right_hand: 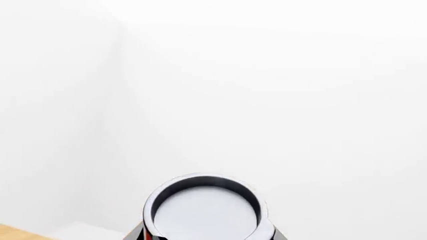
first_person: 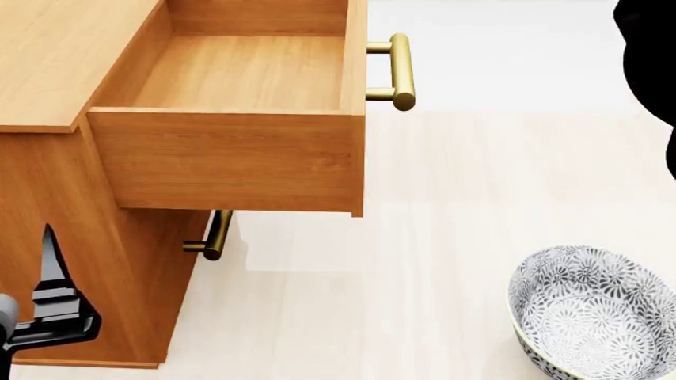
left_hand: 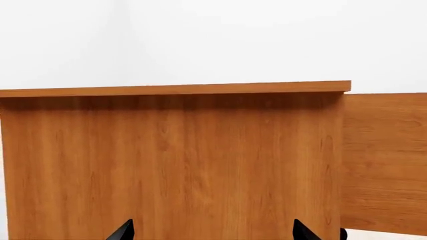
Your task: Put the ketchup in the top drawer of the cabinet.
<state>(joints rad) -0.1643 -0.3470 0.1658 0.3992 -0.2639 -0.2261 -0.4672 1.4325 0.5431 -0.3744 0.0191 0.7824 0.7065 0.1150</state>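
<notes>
Ketchup [right_hand: 203,210] sits right at the right hand, silver top facing the wrist camera; grip itself hidden, can't tell if closed. Likely light, rigid, slick metal: hold mid-label on the sides. Top drawer [first_person: 248,75] of the cabinet [first_person: 53,47] is open. Left hand [left_hand: 213,231] spread open beside the cabinet.

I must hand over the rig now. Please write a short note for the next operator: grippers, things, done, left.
Left gripper: open, holds nothing, facing the cabinet side.
Right gripper: seems shut on the ketchup; its fingers are hardly visible in the right wrist view.
Top drawer: pulled out, nothing inside.
Bowl: on the table, apart from the cabinet.
Done: drawer open, ketchup picked up.
Left: carry the ketchup over the drawer, set it in, release.
</notes>
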